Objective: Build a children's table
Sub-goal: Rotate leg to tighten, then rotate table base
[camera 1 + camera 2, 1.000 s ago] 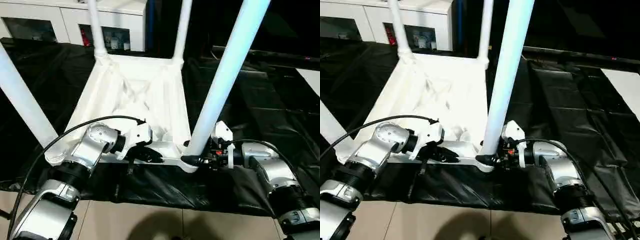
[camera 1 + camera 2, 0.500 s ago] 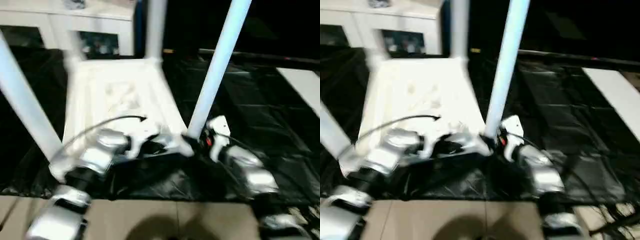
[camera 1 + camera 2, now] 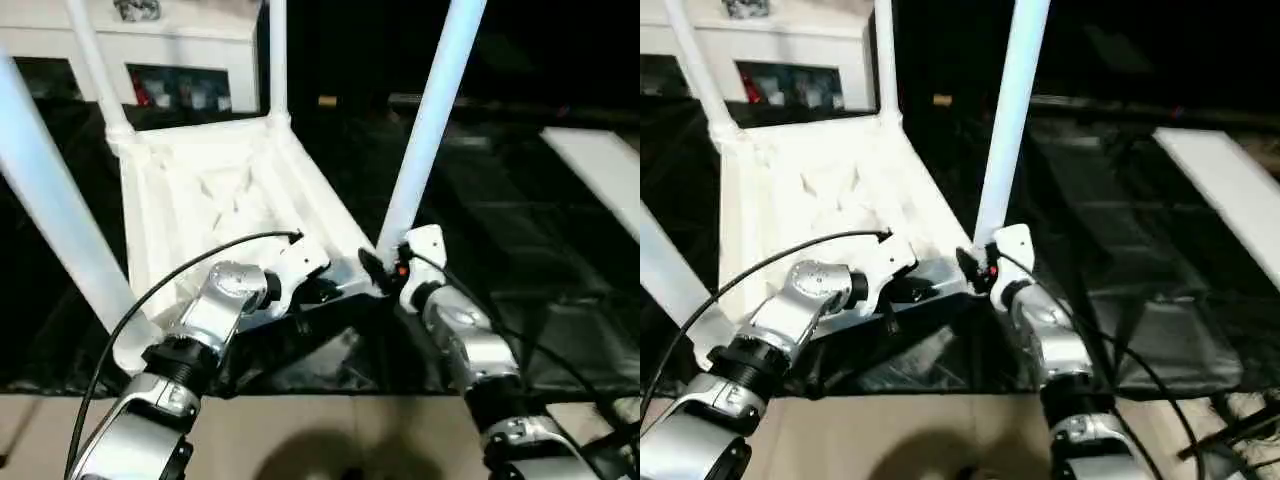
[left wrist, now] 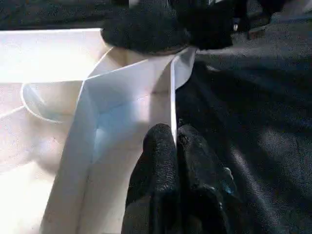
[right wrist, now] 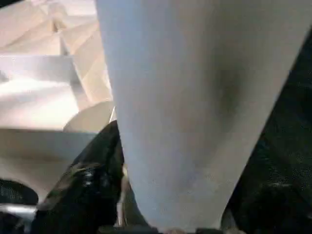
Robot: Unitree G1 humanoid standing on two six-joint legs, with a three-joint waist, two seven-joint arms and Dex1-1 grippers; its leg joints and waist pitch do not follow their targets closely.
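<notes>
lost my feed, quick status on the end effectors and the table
Left end effector shut, pinching the table top's near edge rim. Right end effector around the near right leg's base. All four legs upright. Nothing in the way.

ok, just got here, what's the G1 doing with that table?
The children's table lies upside down on a black sheet with all four legs standing up. The left gripper is shut on the thin near rim of the top. The right gripper is around the base of the near right leg at its corner socket.
</notes>
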